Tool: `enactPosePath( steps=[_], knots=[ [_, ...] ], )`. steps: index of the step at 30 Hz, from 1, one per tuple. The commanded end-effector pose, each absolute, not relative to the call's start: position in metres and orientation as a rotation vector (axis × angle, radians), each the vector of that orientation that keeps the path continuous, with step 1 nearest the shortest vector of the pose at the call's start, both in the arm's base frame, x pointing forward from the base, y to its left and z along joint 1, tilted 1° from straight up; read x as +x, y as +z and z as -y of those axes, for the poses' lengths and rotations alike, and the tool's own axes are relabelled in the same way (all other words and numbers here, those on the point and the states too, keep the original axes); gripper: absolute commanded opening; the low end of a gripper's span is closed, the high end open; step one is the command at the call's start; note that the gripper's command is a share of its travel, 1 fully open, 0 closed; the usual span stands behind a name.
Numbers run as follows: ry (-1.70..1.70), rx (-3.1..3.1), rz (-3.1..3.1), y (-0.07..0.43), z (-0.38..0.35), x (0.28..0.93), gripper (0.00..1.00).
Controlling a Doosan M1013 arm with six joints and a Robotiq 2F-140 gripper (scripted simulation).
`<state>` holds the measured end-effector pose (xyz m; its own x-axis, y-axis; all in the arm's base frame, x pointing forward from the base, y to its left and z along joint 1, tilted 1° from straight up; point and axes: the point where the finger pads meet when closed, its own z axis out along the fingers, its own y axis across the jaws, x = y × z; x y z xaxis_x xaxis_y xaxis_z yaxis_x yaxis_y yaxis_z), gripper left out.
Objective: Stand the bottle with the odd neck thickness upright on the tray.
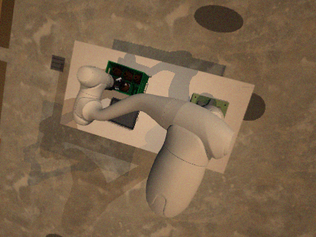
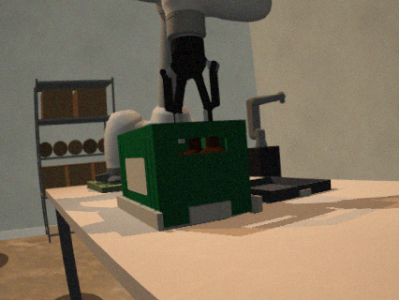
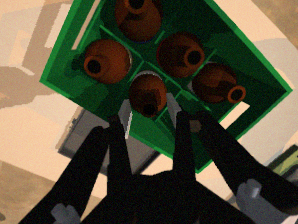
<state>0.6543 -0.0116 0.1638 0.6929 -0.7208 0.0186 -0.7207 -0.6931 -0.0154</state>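
A green crate [image 1: 127,78] stands on the table and also shows in the side view [image 2: 184,171] and the wrist view [image 3: 165,65]. Several brown bottles stand upright in its cells. My gripper [image 2: 192,114] hangs straight down over the crate with its fingertips below the top rim. The fingers are part open with a bottle's neck between them. In the wrist view the gripper's fingers are on either side of the nearest bottle [image 3: 148,93]. The dark flat tray [image 1: 124,116] lies next to the crate and is partly under my arm; it also shows in the side view [image 2: 290,187].
A small green plate [image 1: 209,101] lies by the robot base. A metal shelf rack [image 2: 75,141] stands behind the table on the left. A grey bent fixture [image 2: 262,117] on a dark box stands behind the tray.
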Motion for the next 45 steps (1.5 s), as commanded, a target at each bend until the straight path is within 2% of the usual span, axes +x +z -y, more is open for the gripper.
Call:
enactPosePath(
  steps=[1,13,14,45],
  knots=[
    [-0.036,-2.884,-1.228,0.1639,0.0116,0.6543,0.38],
    [-0.036,-2.884,-1.228,0.1639,0.0116,0.6543,0.38],
    [-0.036,-2.884,-1.228,0.1639,0.0116,0.6543,0.00],
    [-0.036,-2.884,-1.228,0.1639,0.0116,0.6543,0.00]
  ],
)
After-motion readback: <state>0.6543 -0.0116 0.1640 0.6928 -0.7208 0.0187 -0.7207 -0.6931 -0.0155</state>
